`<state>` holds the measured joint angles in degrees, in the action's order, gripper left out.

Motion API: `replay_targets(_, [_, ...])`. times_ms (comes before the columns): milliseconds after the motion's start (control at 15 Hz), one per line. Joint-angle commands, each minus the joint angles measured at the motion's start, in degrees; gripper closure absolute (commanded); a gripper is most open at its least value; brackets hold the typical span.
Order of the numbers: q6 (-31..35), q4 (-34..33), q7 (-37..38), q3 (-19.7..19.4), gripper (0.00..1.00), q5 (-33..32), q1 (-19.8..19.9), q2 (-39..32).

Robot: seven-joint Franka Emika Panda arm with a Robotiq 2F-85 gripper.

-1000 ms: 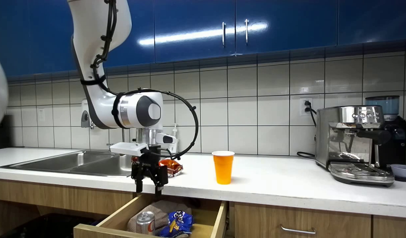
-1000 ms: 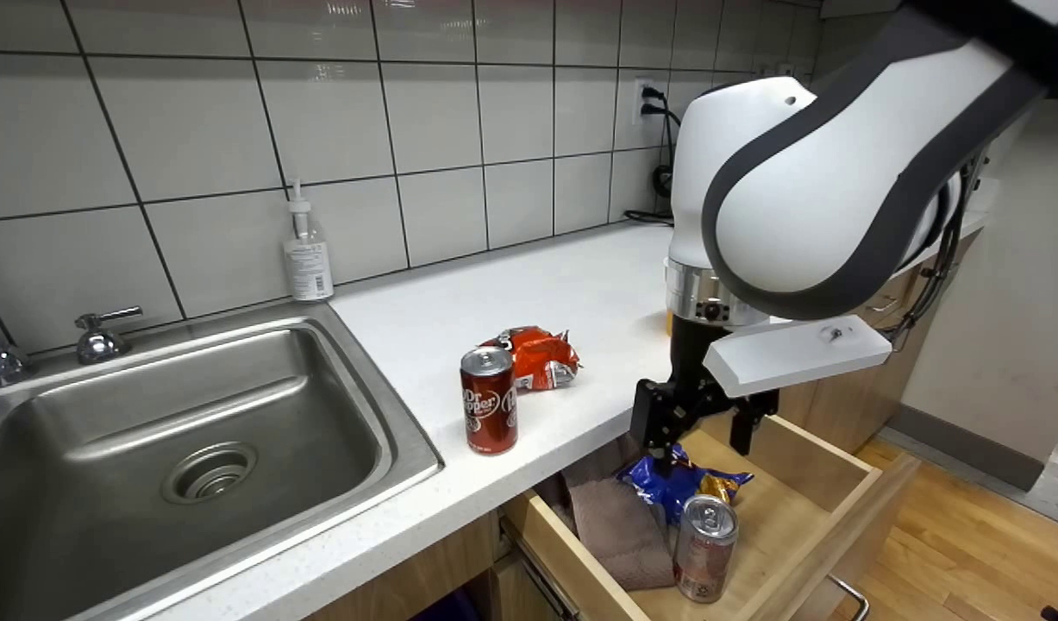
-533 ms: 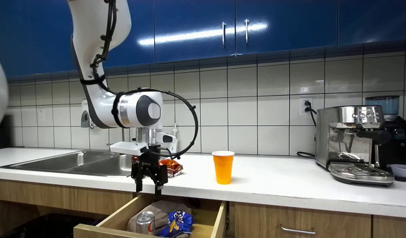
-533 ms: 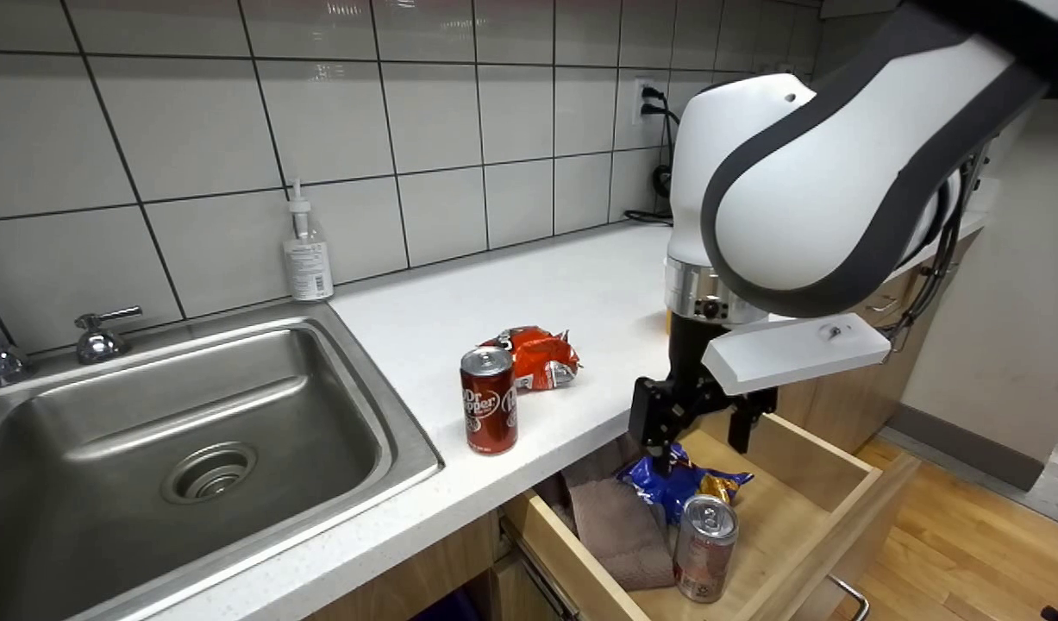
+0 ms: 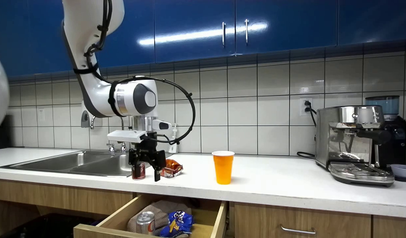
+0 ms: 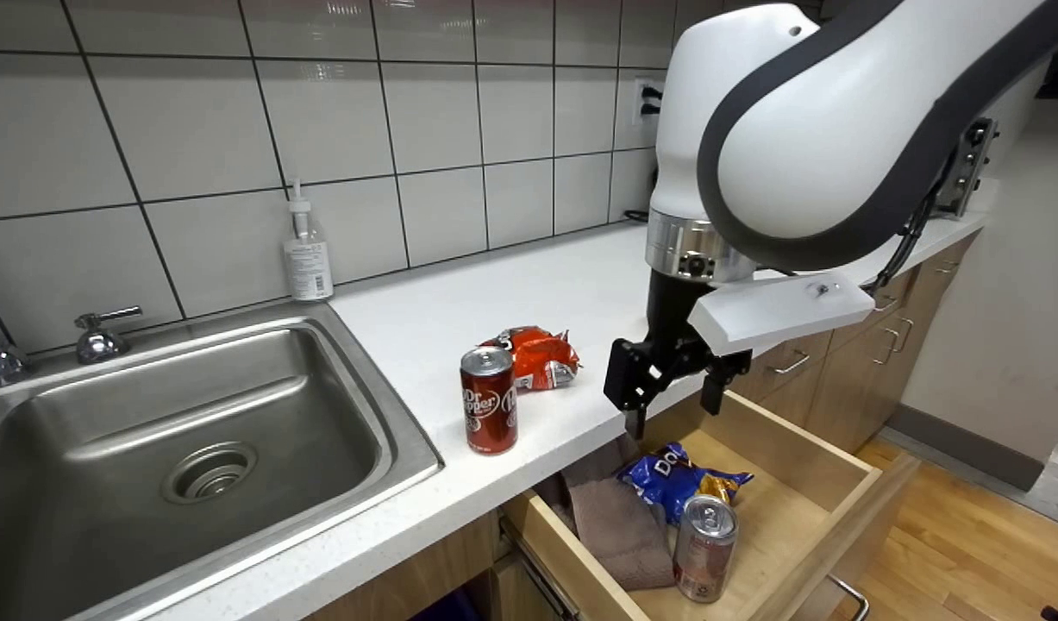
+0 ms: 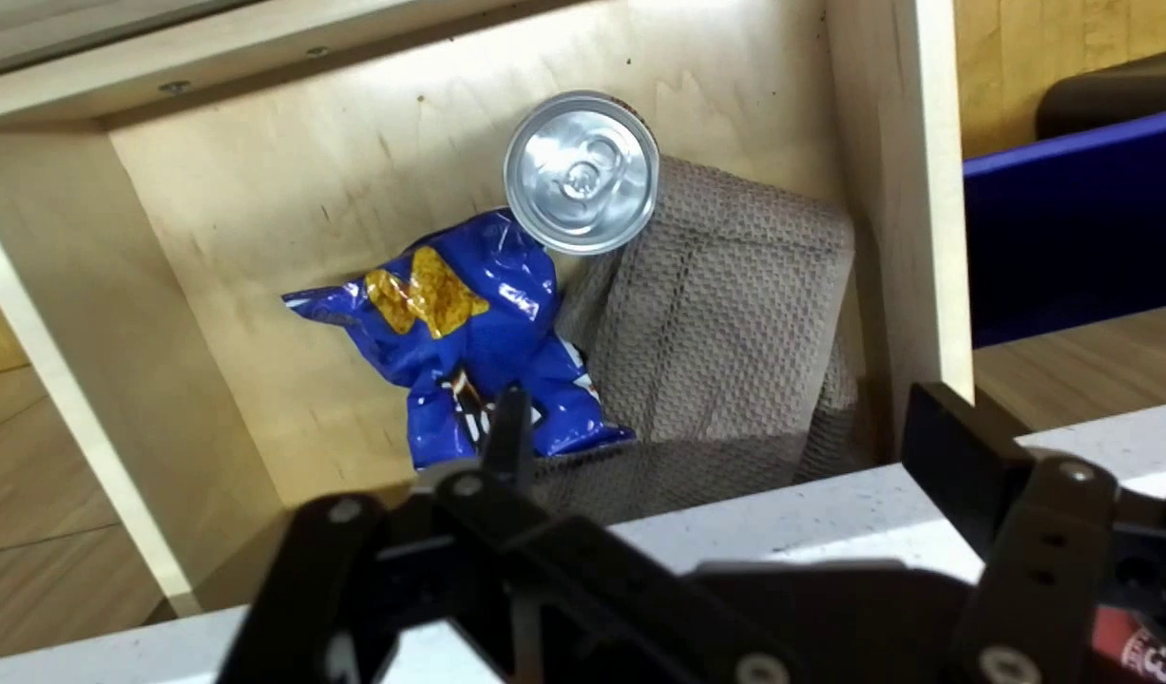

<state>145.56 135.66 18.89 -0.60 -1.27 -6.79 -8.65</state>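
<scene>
My gripper (image 5: 147, 176) is open and empty, above the counter's front edge and the open drawer; it also shows in an exterior view (image 6: 673, 423) and the wrist view (image 7: 727, 408). It touches nothing. The wooden drawer (image 6: 804, 431) holds a blue chip bag (image 6: 671, 483), a silver-topped can (image 6: 706, 548) standing upright and a folded grey-brown cloth (image 6: 619, 530). The wrist view shows the bag (image 7: 487, 313), can (image 7: 583, 173) and cloth (image 7: 725, 323) below the jaws. A Dr Pepper can (image 6: 489, 401) stands upright on the counter, beside a red chip bag (image 6: 541, 358).
An orange cup (image 5: 223, 168) stands on the white counter (image 5: 272, 178). A steel sink (image 6: 227, 466) lies beside the Dr Pepper can. A soap bottle (image 6: 308, 259) stands by the tiled wall. An espresso machine (image 5: 351, 145) stands at the counter's far end. Blue cabinets (image 5: 193, 29) hang above.
Between half a second ago and now, my gripper has risen away from the drawer and shifted slightly towards the sink. It stays open. The objects have not moved.
</scene>
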Motion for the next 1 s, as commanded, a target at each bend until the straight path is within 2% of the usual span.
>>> replay_targets(0, [-3.25, -2.19, -0.36, 1.44, 0.0, -2.21, -0.34, 1.52])
replay_targets(467, [-2.82, -6.7, -0.1, 3.21, 0.0, -5.44, -1.97, 0.66])
replay_targets(933, [-2.73, -12.99, -1.49, 4.61, 0.0, -4.86, -2.93, -2.17])
